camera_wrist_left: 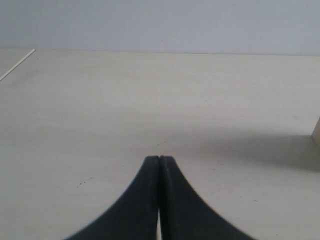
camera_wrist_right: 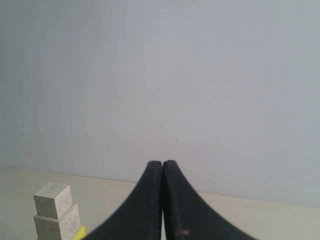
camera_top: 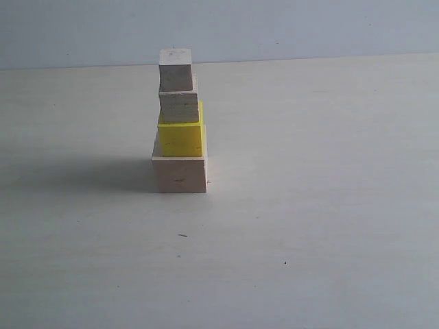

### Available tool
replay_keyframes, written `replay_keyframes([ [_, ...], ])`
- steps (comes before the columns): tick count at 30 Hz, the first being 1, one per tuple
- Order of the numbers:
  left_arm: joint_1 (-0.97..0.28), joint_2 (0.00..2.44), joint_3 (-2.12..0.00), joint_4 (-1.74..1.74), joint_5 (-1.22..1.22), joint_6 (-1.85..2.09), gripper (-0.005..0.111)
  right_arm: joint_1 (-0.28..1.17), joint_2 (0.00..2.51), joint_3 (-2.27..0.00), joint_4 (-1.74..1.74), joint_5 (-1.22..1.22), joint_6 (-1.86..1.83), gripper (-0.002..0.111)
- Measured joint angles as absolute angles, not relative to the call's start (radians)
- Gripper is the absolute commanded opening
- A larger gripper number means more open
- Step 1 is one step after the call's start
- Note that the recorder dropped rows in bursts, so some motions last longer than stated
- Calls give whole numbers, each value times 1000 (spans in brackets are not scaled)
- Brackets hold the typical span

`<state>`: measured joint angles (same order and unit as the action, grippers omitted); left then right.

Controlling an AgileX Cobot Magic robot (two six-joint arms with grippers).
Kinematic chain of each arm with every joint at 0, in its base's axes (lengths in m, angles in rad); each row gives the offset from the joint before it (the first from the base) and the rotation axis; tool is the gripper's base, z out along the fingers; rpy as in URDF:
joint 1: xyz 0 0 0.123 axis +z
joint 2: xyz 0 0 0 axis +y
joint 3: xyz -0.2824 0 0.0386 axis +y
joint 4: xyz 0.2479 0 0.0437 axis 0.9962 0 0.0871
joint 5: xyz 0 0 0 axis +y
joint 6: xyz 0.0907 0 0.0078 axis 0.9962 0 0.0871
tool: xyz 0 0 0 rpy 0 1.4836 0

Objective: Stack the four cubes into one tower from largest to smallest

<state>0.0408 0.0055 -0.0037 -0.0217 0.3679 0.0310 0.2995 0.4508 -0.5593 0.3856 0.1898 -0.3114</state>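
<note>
The tower stands left of centre in the exterior view: the large pale wood cube [camera_top: 179, 173] at the bottom, the yellow cube [camera_top: 180, 138] on it, the medium grained cube [camera_top: 179, 106] above, the small wood cube [camera_top: 175, 69] on top. No gripper shows in that view. My left gripper [camera_wrist_left: 159, 159] is shut and empty over bare table, with a sliver of the large cube [camera_wrist_left: 316, 132] at the frame edge. My right gripper [camera_wrist_right: 163, 163] is shut and empty, apart from the tower; the small cube [camera_wrist_right: 52, 199], medium cube [camera_wrist_right: 56, 225] and a yellow corner [camera_wrist_right: 79, 233] show beside it.
A pale table [camera_top: 309, 205] carries the tower, which casts a shadow to the left. A plain blue-grey wall [camera_top: 288, 27] stands behind the table's far edge. A table edge [camera_wrist_left: 17, 64] shows in the left wrist view.
</note>
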Motion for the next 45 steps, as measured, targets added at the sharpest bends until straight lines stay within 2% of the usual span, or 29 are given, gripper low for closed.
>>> replay_keyframes([
  [21, 41, 5, -4, -22, 368, 27, 0, 299, 446, -559, 381, 188, -311, 0],
  [23, 41, 5, -4, -22, 368, 27, 0, 261, 403, -559, 371, 190, -311, 0],
  [29, 41, 5, -4, -19, 368, 27, 0, -96, 207, -471, 369, 285, -311, 0],
  [37, 41, 5, -4, -19, 368, 27, 0, -128, 90, -125, 388, 272, -311, 0],
  [45, 41, 5, -4, -19, 368, 27, 0, -128, 76, -92, 431, 231, -311, 0],
])
